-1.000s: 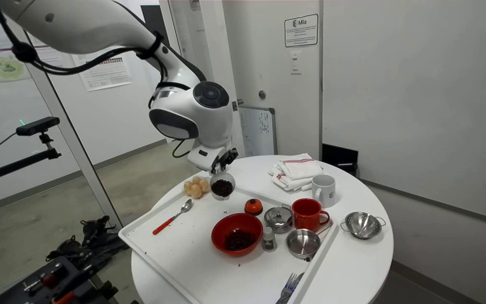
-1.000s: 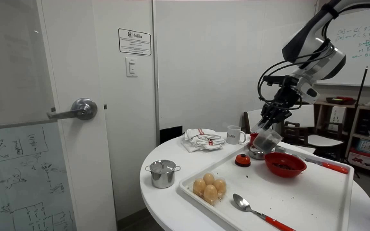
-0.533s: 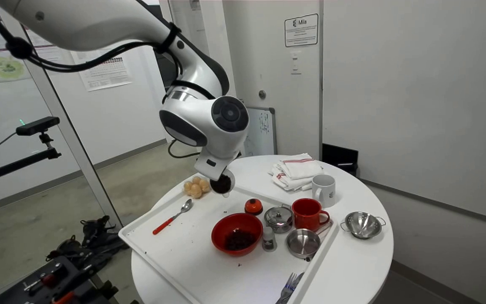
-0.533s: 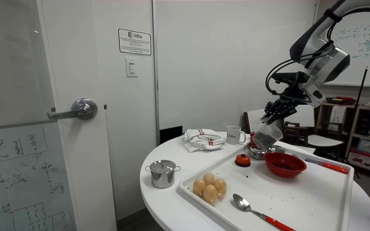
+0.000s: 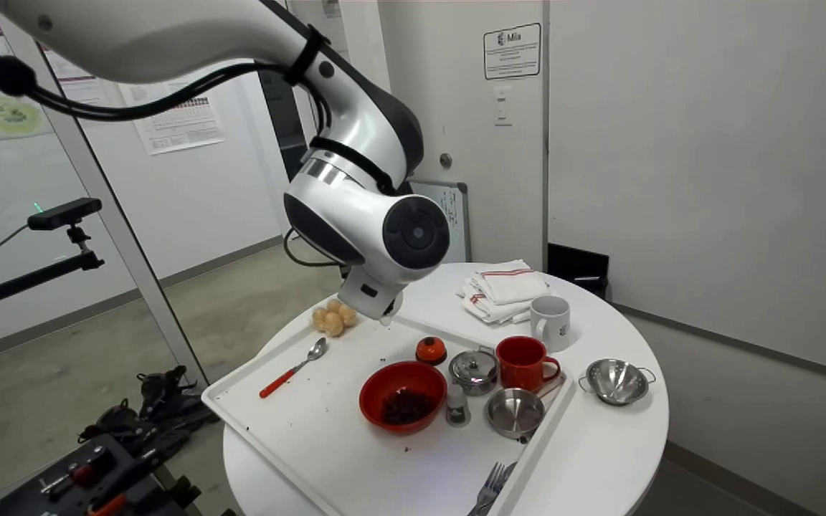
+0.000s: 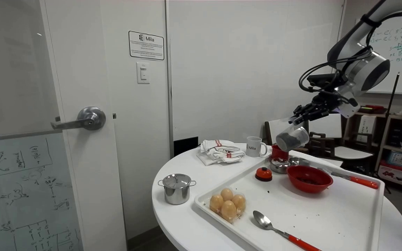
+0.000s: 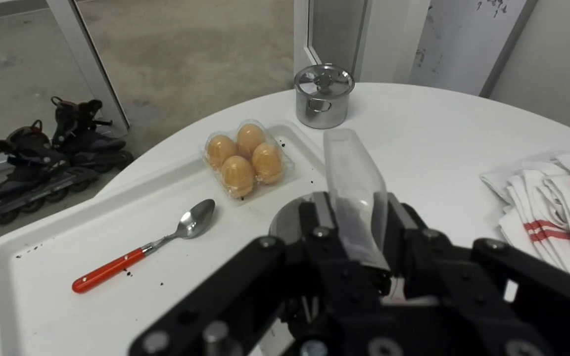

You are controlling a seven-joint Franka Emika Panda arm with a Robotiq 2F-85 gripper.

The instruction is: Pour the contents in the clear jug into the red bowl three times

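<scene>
Above the surface (image 6: 211, 176), the tool (image 7: 357, 217) grips the clear jug (image 6: 293, 138), tilted, by its handle (image 7: 349, 173); the red bowl (image 6: 311, 185) sits lower, alignment unconfirmed. Judged risk: tipping off-line could scatter contents (image 6: 287, 141) outside it; handle slip likewise.

Right of frame, I have gripper (image 6: 294, 121) clamped on clear jug (image 6: 294, 137), jug tilted, dark contents (image 6: 286, 142) inside. Red bowl (image 6: 311, 184) lower, apart from jug, on white tray (image 6: 321, 207). On tray too: eggs (image 6: 228, 205) lower centre, spoon (image 6: 282, 233) at bottom edge. Lidded pot (image 6: 177, 191) just left of tray. Folded towels (image 6: 220, 151) mid-frame.
</scene>
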